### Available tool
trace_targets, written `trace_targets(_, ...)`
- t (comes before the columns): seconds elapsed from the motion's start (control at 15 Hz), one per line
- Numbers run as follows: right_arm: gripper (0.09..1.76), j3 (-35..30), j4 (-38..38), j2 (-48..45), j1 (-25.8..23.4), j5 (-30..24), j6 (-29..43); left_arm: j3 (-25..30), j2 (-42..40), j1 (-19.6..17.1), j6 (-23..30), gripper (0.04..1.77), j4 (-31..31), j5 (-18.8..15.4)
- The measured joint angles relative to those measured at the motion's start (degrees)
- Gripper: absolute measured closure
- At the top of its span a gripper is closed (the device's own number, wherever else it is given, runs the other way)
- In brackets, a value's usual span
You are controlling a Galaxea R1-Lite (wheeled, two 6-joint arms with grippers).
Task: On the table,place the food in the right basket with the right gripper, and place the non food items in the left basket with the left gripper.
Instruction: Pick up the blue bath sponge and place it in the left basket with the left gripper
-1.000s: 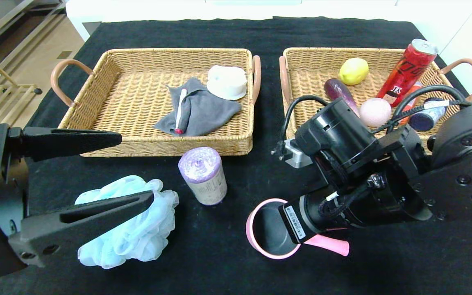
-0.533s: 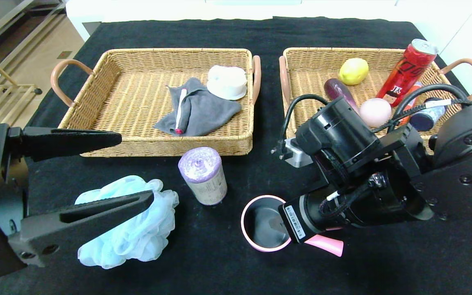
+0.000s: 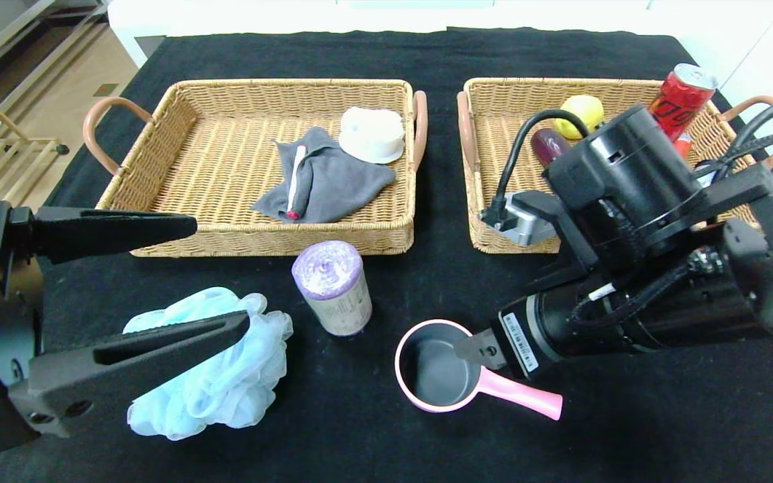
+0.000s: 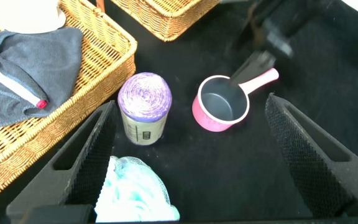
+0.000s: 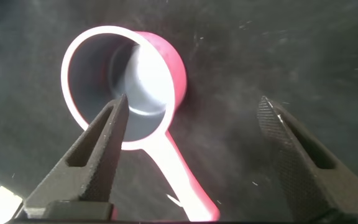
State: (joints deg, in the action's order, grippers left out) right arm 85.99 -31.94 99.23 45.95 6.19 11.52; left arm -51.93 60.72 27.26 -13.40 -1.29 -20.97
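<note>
The small pink saucepan (image 3: 439, 365), dark grey inside with a long pink handle, stands upright on the black cloth surface (image 3: 373, 443), near the lilac bag roll (image 3: 333, 287). The right hand (image 5: 194, 162) hangs just above it with fingers spread apart, one over the bowl, gripping nothing. The left hand (image 3: 178, 278) hovers wide open over the fluffy light-blue bath pouf (image 3: 225, 386), in front of the left basket (image 3: 178, 107)

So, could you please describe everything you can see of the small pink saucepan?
The pink saucepan stands upright on the black cloth of the table, in front of the baskets. It looks glossy, dark grey inside and empty, with a long pink handle. The right hand is open above it, and nothing grips it.
</note>
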Motion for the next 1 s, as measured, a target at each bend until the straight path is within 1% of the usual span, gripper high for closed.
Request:
trace_targets(0.2, 0.26, -1.8, 0.1, -5.0, -3.3, -4.8, -5.1, 0.0, 0.1, 0.0, 0.0, 0.09, 0.0, 0.0)
trace_targets(0.53, 0.20, -6.1, 0.2, -13.8, -11.3, -12.0, -11.4, 0.2, 0.5, 0.0, 0.0, 0.09, 0.1, 0.0)
trace_targets(0.8, 0.18, -9.6, 0.4, -19.4, -19.5, -21.0, -17.1, 0.3, 0.8, 0.0, 0.0, 0.09, 0.2, 0.0)
trace_targets(0.93, 0.17, -11.5, 2.5, -21.5, -23.8, -25.5, -19.0, 0.3, 0.8, 0.0, 0.0, 0.09, 0.4, 0.0)
trace_targets(1.0, 0.17, -12.7, 4.8, -22.2, -25.7, -27.6, -19.3, 0.3, 0.8, 0.0, 0.0, 0.09, 0.4, 0.0)
